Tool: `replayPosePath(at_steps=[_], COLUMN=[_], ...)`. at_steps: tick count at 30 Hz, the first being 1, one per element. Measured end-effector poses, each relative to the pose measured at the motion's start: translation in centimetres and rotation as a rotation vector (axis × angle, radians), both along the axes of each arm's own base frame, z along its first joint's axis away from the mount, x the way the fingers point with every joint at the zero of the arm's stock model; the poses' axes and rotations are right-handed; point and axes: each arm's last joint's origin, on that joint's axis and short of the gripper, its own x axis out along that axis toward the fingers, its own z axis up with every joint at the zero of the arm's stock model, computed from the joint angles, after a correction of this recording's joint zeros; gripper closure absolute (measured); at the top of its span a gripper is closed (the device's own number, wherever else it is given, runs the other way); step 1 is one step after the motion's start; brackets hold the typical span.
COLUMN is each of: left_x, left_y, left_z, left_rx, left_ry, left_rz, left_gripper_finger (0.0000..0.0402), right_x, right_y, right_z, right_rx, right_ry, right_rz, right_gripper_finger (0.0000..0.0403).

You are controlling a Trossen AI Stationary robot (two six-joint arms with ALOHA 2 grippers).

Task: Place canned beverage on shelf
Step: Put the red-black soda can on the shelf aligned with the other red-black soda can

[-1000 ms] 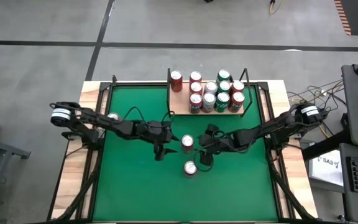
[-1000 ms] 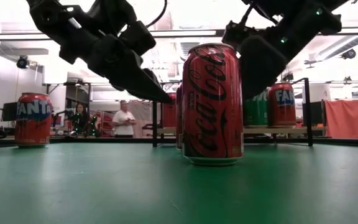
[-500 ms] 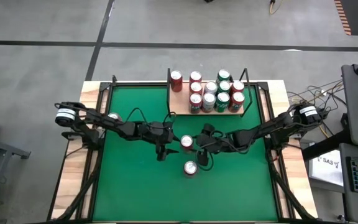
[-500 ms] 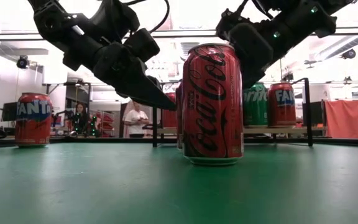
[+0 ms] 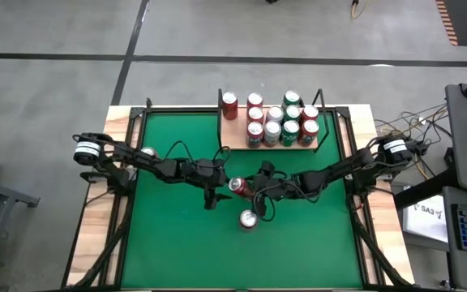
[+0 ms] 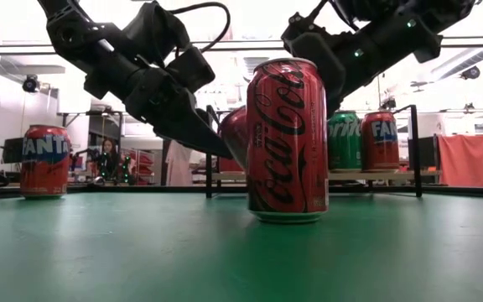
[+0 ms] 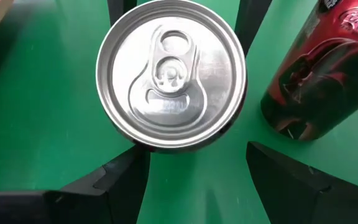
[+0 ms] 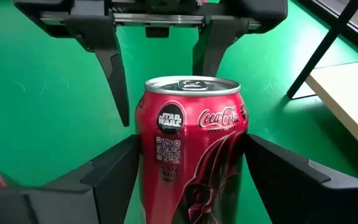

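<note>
Shifted leftward and tilted since the earlier frame, the held can (image 5: 237, 186) is gripped by the right gripper (image 5: 246, 188) at table centre; the left gripper (image 5: 216, 191), fingers spread, is seen at its 9 o'clock, the shelf (image 5: 235, 135) at 12 o'clock.

- Right gripper (image 5: 242, 187): moved toward the left gripper (image 5: 217, 185), jaws now flanking the can.
- Can (image 5: 237, 186): shifted leftward, now tilted between both grippers.
</note>
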Motion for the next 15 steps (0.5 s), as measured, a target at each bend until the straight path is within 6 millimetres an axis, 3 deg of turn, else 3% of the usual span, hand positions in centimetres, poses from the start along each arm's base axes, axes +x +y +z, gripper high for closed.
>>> replayPosePath(at_steps=[15], left_x=[0.17], left_y=[-0.04], left_z=[0.26], left_rx=[0.002], left_ry=[-0.024], left_rz=[-0.015], left_gripper_finger=[0.0151], right_x=[-0.03], right_y=[-0.14], right_z=[-0.22], right_rx=[0.044], right_ry=[0.008], right_rz=[-0.019], right_gripper_finger=[0.0115])
